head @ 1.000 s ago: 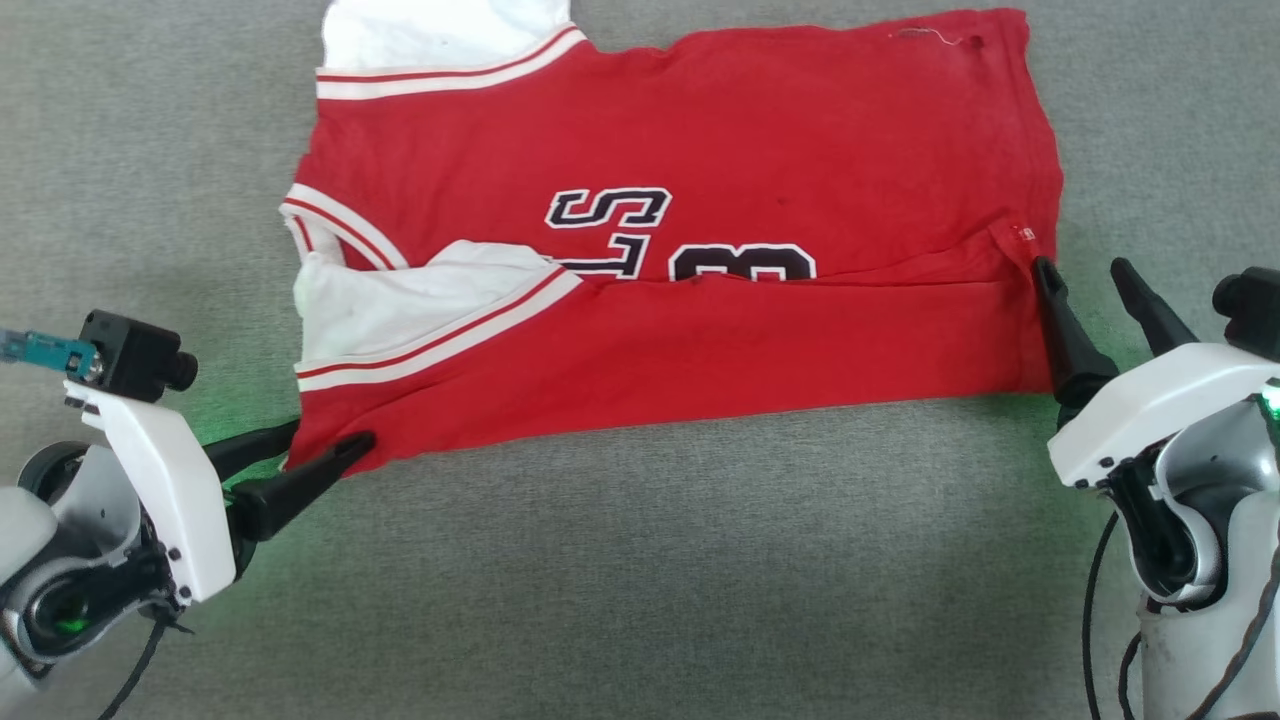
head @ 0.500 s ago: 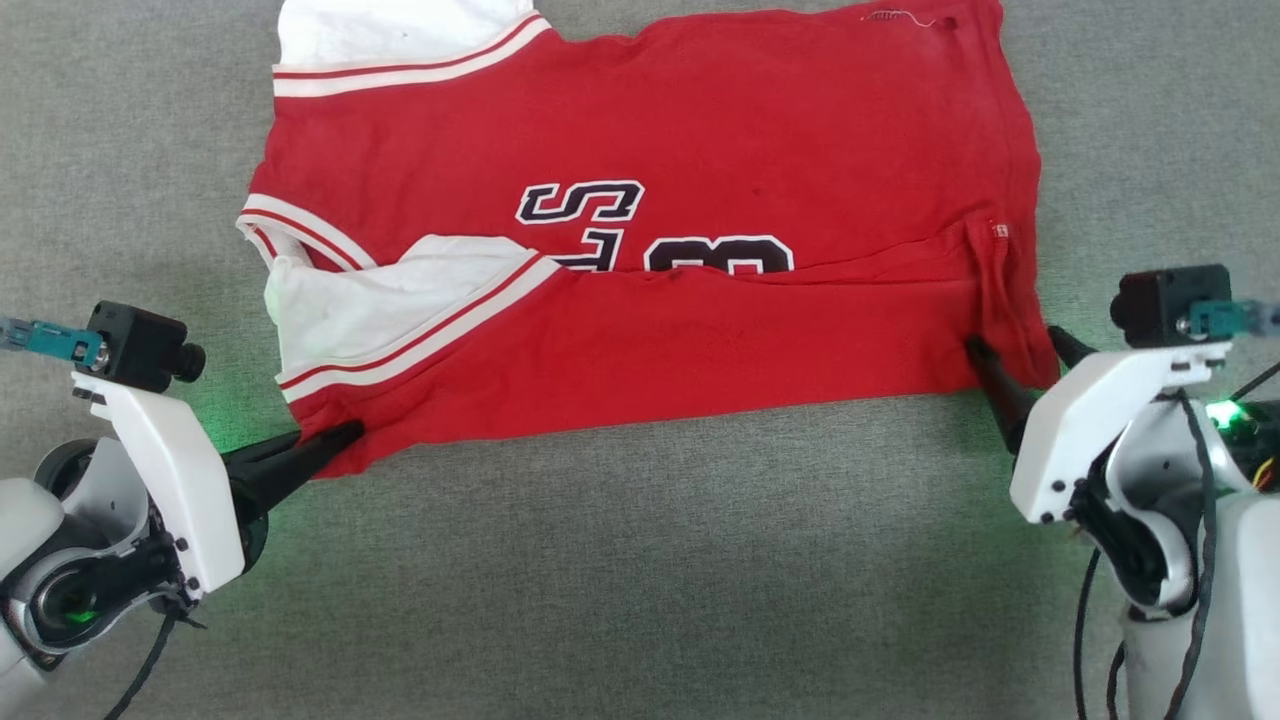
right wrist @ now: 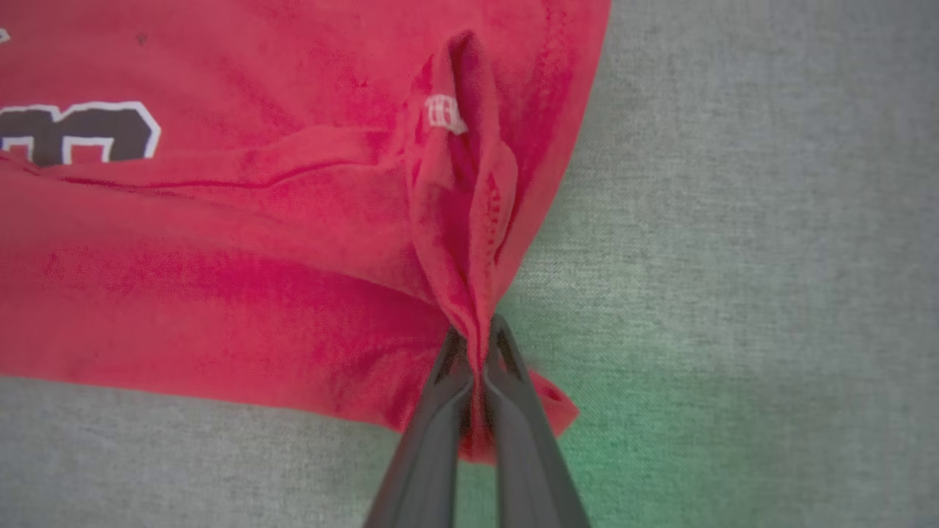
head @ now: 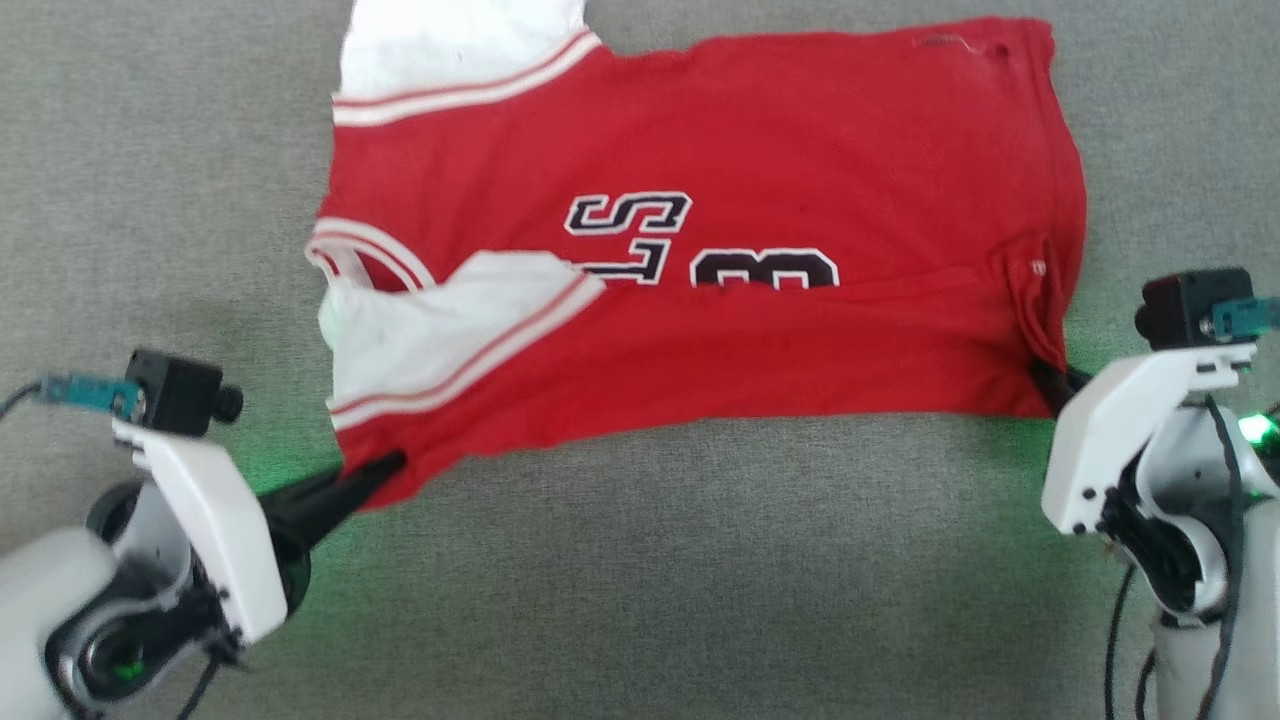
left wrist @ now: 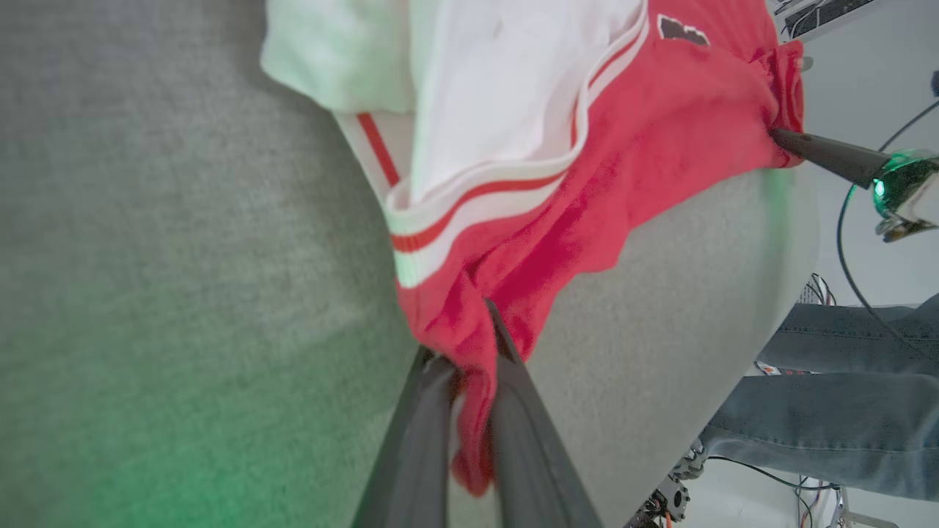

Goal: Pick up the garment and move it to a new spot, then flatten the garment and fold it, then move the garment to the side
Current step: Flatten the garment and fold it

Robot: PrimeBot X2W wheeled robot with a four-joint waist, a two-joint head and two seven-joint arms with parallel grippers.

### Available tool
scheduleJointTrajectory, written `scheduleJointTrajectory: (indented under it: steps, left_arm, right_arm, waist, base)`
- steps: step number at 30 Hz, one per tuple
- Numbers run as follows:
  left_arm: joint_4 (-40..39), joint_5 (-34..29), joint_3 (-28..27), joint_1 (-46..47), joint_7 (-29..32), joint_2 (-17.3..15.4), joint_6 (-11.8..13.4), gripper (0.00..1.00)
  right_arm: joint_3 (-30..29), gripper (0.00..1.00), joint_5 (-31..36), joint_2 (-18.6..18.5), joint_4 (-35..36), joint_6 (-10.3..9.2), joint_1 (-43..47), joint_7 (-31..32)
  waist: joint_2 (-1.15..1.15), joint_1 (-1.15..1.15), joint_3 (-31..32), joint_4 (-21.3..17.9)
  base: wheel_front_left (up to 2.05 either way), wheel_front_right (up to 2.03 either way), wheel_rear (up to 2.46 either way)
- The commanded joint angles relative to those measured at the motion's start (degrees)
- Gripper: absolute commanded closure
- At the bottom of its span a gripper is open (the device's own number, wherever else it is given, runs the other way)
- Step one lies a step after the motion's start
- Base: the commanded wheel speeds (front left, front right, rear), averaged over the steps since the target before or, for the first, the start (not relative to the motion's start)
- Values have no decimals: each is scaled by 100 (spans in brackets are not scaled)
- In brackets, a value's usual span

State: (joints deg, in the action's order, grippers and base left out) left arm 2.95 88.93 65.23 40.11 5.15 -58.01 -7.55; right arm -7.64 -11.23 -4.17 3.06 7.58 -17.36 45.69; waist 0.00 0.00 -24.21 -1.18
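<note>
left end effector (head: 388, 465) is clamping tight on the near red corner of the garment (head: 700, 330), right end effector (right wrist: 477, 334) is pinching a bunched fold at the opposite corner. rest of it is lying spread on the grey counter (head: 640, 560), beyond and between them.
</note>
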Motion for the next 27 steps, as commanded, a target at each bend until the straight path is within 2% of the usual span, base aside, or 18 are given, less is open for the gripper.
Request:
scheduleJointTrajectory:
  steps: [1,10,16,17,18,19,20,21,22,27]
  left_arm:
    - [-100,-6,36,-148,-92,-72,13,100]
    - [-831,-167,310,-905,-793,-624,13,100]
    - [-977,-235,390,-1133,-1176,-683,13,100]
    - [-919,-226,392,-1146,-1300,-641,13,97]
    - [-919,-226,392,-1146,-1300,-641,13,97]
    - [-881,-250,399,-1147,-1348,-623,13,86]
    - [-846,-263,408,-1146,-1389,-606,13,70]
    - [-810,-290,408,-1133,-1455,-598,13,25]
    - [-775,-281,398,-1135,-1517,-597,13,0]
    - [-565,-299,251,-1096,-1818,-675,13,0]
  right_arm:
    - [-23,100,-48,-55,56,-14,140,54]
    - [-39,100,-320,-349,757,-14,943,560]
    - [-141,100,-423,-406,1176,-14,1414,702]
    - [-166,89,-448,-404,1291,-14,1473,621]
    - [-166,89,-448,-404,1291,-14,1473,621]
    - [-156,78,-444,-410,1332,-14,1496,556]
    - [-175,0,-418,-390,1373,-14,1501,460]
    - [-224,0,-379,-359,1380,-14,1492,370]
    - [-259,0,-345,-317,1367,-14,1473,298]
    - [-153,0,-160,-168,1475,-13,1316,-315]
  waist:
    - [0,0,56,39]
    - [0,0,155,180]
    - [0,0,151,255]
    - [0,0,154,259]
    - [0,0,154,259]
    - [0,0,161,257]
    - [0,0,170,249]
    - [0,0,181,239]
    - [0,0,194,219]
    - [0,0,261,82]
  base:
    - [0,0,0]
    - [0,0,0]
    - [0,0,0]
    - [0,0,0]
    - [0,0,0]
    - [0,0,0]
    - [0,0,0]
    - [0,0,0]
    - [0,0,0]
    - [0,0,0]
